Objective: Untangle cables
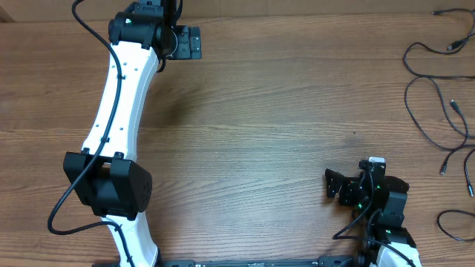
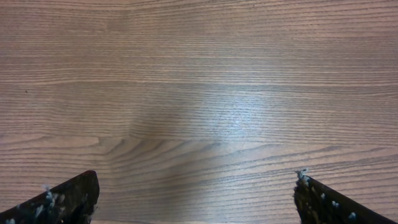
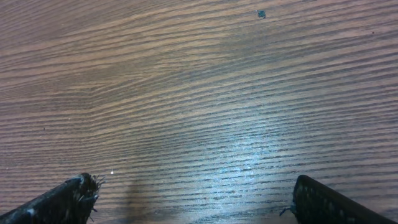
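Note:
Several thin black cables [image 1: 454, 110] lie spread along the table's right edge in the overhead view, in loose loops with small plug ends, one [image 1: 444, 166] near the edge. My left gripper [image 1: 196, 43] is at the far top of the table, open, far from them. My right gripper [image 1: 329, 185] sits at the bottom right, open, a short way left of the cables. In the left wrist view the left gripper [image 2: 196, 182] has only bare wood between its fingers. The right gripper [image 3: 193, 185] in its own wrist view is also open over bare wood. Neither wrist view shows the cables.
The wooden table [image 1: 260, 133] spans the whole view. The white left arm [image 1: 119, 111] reaches diagonally from the bottom left to the top. More cable loops lie at the top right corner [image 1: 451, 46] and lower right edge [image 1: 448, 224]. A small dark speck [image 3: 261, 14] marks the wood.

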